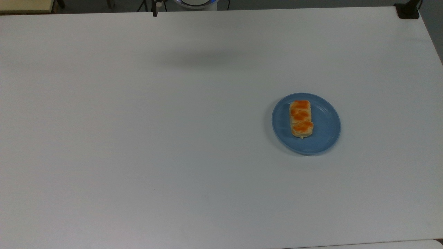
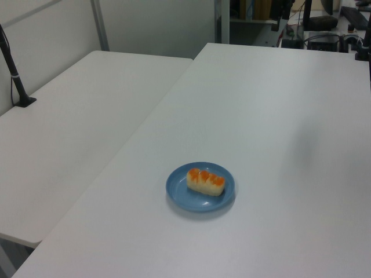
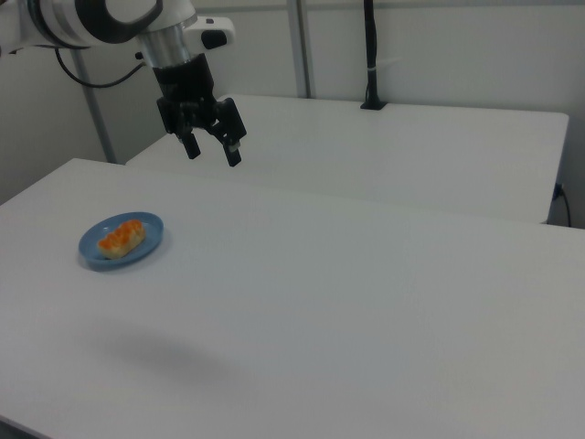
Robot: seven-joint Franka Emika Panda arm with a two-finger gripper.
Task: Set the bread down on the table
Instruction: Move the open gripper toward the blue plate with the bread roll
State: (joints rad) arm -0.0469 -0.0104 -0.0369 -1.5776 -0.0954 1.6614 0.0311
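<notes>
Top view shows the big white table with a blue plate on it. On the plate lies the bread. Right view shows the gripper high above the table, away from the plate, fingers spread and holding nothing.

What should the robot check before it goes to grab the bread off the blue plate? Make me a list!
1. Bread lies on the blue plate, ready to pick: ok.
2. Gripper is open, holding nothing: ok.
3. Gripper is above the bread: not ok, it hangs high and off to the right view's right of the plate.
4. Nothing stands between gripper and plate: ok.
5. Bare table next to the plate for setting the bread down: ok.
6. Bread is loose, not stuck to the plate: cannot tell.
</notes>
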